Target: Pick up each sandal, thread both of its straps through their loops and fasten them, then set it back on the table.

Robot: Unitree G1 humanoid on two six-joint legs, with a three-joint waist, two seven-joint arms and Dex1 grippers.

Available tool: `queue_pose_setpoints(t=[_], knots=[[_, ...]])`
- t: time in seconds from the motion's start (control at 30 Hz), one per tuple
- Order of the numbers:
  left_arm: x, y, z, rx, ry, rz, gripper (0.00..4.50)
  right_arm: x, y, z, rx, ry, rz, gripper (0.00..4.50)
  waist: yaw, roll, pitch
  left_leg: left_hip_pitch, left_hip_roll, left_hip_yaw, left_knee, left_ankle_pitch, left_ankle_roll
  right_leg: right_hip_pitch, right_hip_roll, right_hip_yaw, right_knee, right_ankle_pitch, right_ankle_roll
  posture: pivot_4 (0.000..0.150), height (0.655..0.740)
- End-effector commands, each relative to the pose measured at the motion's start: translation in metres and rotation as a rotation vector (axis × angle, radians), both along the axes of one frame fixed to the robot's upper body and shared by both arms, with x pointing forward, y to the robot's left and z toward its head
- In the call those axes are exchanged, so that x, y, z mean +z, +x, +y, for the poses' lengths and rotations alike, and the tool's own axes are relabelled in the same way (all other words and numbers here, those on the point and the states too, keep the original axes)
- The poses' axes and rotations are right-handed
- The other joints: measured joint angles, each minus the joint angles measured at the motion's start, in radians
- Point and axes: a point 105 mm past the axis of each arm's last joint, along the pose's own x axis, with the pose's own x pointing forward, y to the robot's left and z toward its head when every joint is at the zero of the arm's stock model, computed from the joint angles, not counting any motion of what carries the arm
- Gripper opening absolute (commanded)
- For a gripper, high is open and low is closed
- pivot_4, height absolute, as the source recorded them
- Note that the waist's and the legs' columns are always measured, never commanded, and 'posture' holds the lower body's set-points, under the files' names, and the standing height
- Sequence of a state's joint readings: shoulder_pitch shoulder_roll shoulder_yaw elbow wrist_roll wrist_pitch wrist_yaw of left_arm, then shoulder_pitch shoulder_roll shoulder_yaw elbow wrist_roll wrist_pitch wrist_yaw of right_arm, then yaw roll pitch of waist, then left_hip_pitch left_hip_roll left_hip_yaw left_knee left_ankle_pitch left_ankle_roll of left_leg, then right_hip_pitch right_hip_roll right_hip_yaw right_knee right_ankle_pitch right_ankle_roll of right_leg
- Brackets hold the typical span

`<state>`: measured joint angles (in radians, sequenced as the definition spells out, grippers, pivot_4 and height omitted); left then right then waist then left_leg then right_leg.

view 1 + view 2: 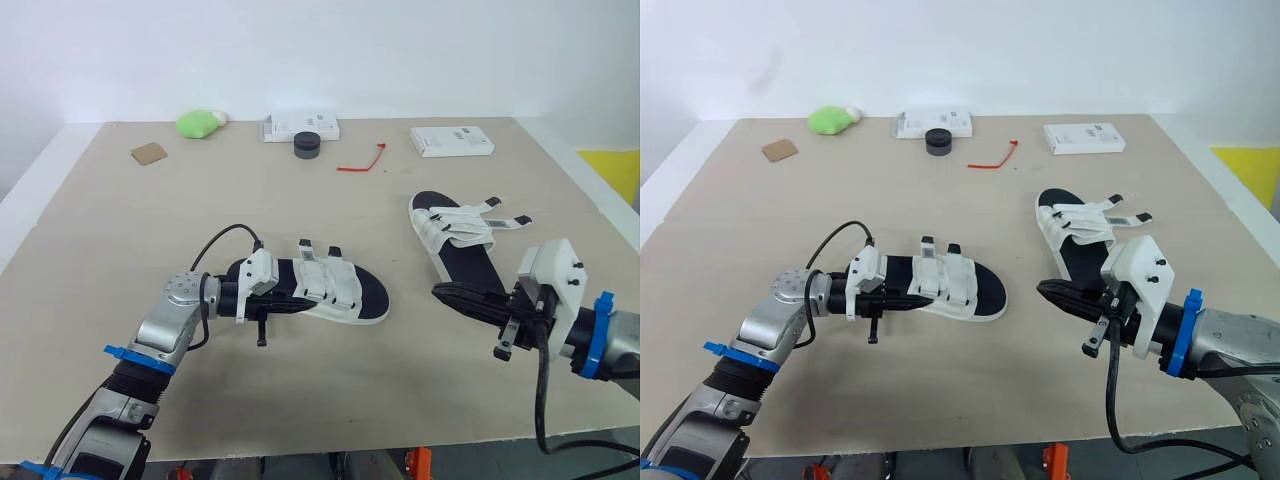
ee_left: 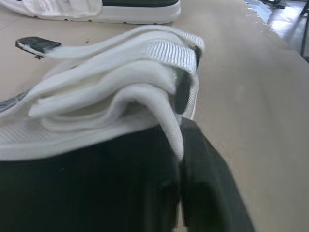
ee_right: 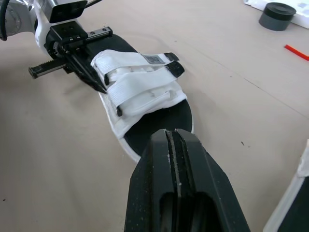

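Sandals on the table (image 1: 150, 220), head view: middle sandal (image 1: 335, 290) at centre, left claw (image 1: 292, 305) pinched on its side; right sandal (image 1: 455, 235) at right, right claw (image 1: 442, 291) closed, empty, at its heel. Left wrist: straps (image 2: 120, 82) at centre. Right wrist: middle sandal upper left, shut fingers (image 3: 149, 193) below.

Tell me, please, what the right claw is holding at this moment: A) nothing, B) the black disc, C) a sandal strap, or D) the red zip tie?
A: the right claw has its two black fingers pressed together with nothing between them.
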<state>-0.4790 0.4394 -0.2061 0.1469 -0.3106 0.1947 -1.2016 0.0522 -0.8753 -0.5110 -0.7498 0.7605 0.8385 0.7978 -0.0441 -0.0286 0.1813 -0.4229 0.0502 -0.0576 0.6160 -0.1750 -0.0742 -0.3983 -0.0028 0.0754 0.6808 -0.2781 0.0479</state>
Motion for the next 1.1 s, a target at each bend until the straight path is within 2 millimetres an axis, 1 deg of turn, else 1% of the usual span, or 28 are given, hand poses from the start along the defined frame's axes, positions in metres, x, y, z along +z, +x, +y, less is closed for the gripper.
queue_pose_setpoints(t=[0.03,0.1,0.23,0.3,0.33,0.4,0.43,0.5,0.53,0.6,0.73,0.83,0.87,0.9,0.93,1.0,1.07,1.1], knots=[[0.003,0.009,0.006,0.067,-0.004,-0.01,0.14,0.007,-0.001,0.003,0.013,-0.009,-0.042,0.0,-0.001,0.0,0.0,0.0,0.0,0.0,0.0,0.0,0.0,0.0,0.0,0.0,0.0,0.0,0.0,0.15,0.74],[0.007,0.014,0.009,0.127,-0.021,-0.016,0.14,0.008,-0.001,0.005,0.027,-0.009,-0.045,0.0,-0.002,0.0,0.0,0.0,0.0,0.0,0.001,0.001,0.002,0.0,0.0,0.001,0.0,0.002,0.001,0.15,0.74],[0.018,0.03,0.014,0.291,-0.06,-0.023,0.14,0.013,0.0,0.014,0.071,0.008,-0.068,0.0,-0.002,0.0,0.0,0.0,0.0,0.0,0.001,0.003,0.006,0.0,0.0,0.001,0.0,0.004,0.002,0.15,0.74],[0.029,0.044,0.025,0.439,-0.105,-0.033,0.14,0.016,0.004,0.02,0.079,0.01,-0.095,0.0,-0.002,0.0,0.0,0.0,0.0,0.0,0.001,0.004,0.007,0.0,0.0,0.001,0.0,0.006,0.002,0.15,0.74],[0.035,0.054,0.037,0.564,-0.123,-0.039,0.14,0.017,0.007,0.022,0.068,0.017,-0.115,0.0,-0.003,0.0,0.0,0.0,0.0,0.0,0.001,0.005,0.007,0.0,0.0,0.001,0.0,0.007,0.002,0.15,0.74],[0.041,0.066,0.062,0.767,-0.145,-0.032,0.14,0.015,0.013,0.026,0.056,0.008,-0.13,0.0,-0.003,0.0,0.0,0.0,0.0,0.0,0.001,0.005,0.008,-0.001,0.001,0.001,0.0,0.008,0.002,0.15,0.74],[0.042,0.07,0.076,0.875,-0.146,-0.03,0.14,0.012,0.016,0.026,0.048,-0.006,-0.129,0.0,-0.004,-0.001,0.0,0.0,0.0,0.0,0.001,0.005,0.008,-0.001,0.001,0.001,0.0,0.008,0.002,0.15,0.74],[0.046,0.074,0.103,1.063,-0.158,-0.028,0.14,0.012,0.022,0.029,0.034,0.003,-0.16,0.0,-0.004,-0.001,0.0,-0.001,0.0,0.001,0.001,0.005,0.008,-0.002,0.001,0.002,0.0,0.008,0.002,0.15,0.74],[0.046,0.074,0.112,1.119,-0.155,-0.029,0.14,0.013,0.024,0.031,0.033,0.018,-0.172,0.0,-0.004,-0.001,0.0,-0.001,0.0,0.001,0.001,0.005,0.008,-0.002,0.001,0.002,0.0,0.008,0.002,0.15,0.74],[0.045,0.072,0.12,1.165,-0.15,-0.021,0.14,0.017,0.028,0.035,0.029,0.052,-0.205,0.0,-0.001,-0.001,0.0,-0.001,0.0,0.001,0.001,0.005,0.008,-0.002,0.001,0.002,0.0,0.008,0.002,0.15,0.74],[0.036,0.07,0.129,1.217,-0.132,0.005,0.14,0.018,0.035,0.042,0.02,0.074,-0.236,0.0,0.006,-0.001,0.001,-0.002,-0.002,0.001,0.001,0.005,0.008,-0.002,-0.001,0.002,0.0,0.007,0.002,0.15,0.74],[0.027,0.067,0.128,1.217,-0.117,0.021,0.14,0.021,0.038,0.044,0.018,0.107,-0.254,0.0,0.006,-0.001,0.001,-0.002,-0.002,0.001,0.001,0.006,0.007,-0.002,-0.002,0.002,-0.001,0.008,0.003,0.15,0.74],[0.024,0.068,0.129,1.23,-0.114,0.024,0.54,0.021,0.037,0.044,0.022,0.113,-0.252,0.0,0.005,-0.001,0.001,-0.002,-0.002,0.001,0.001,0.006,0.007,-0.002,-0.002,0.002,-0.001,0.009,0.003,0.15,0.74],[0.021,0.069,0.13,1.241,-0.113,0.026,0.69,0.02,0.037,0.044,0.025,0.117,-0.251,0.0,0.005,-0.001,0.001,-0.002,-0.002,0.001,0.001,0.006,0.007,-0.002,-0.002,0.002,-0.001,0.009,0.003,0.15,0.74],[0.02,0.071,0.129,1.242,-0.125,0.039,0.97,0.019,0.038,0.044,0.024,0.111,-0.25,0.0,0.006,-0.001,0.001,-0.002,-0.002,0.001,0.001,0.006,0.007,-0.002,-0.002,0.002,0.0,0.009,0.003,0.15,0.74],[0.023,0.076,0.127,1.254,-0.141,0.029,1.9,0.017,0.038,0.044,0.023,0.1,-0.249,0.0,0.006,-0.001,0.001,-0.002,-0.002,0.001,0.001,0.006,0.007,-0.002,-0.002,0.002,0.0,0.009,0.003,0.15,0.74],[0.031,0.083,0.121,1.26,-0.17,0.006,2.76,0.018,0.038,0.044,0.025,0.102,-0.251,0.0,0.006,-0.001,0.001,-0.002,-0.002,0.001,0.001,0.006,0.008,-0.001,-0.001,0.002,0.0,0.01,0.003,0.15,0.74],[0.035,0.086,0.117,1.259,-0.189,0.005,3.38,0.018,0.038,0.044,0.027,0.103,-0.252,0.0,0.006,-0.001,0.001,-0.002,-0.002,0.001,0.001,0.007,0.008,-0.001,-0.001,0.002,0.0,0.01,0.003,0.15,0.74]])
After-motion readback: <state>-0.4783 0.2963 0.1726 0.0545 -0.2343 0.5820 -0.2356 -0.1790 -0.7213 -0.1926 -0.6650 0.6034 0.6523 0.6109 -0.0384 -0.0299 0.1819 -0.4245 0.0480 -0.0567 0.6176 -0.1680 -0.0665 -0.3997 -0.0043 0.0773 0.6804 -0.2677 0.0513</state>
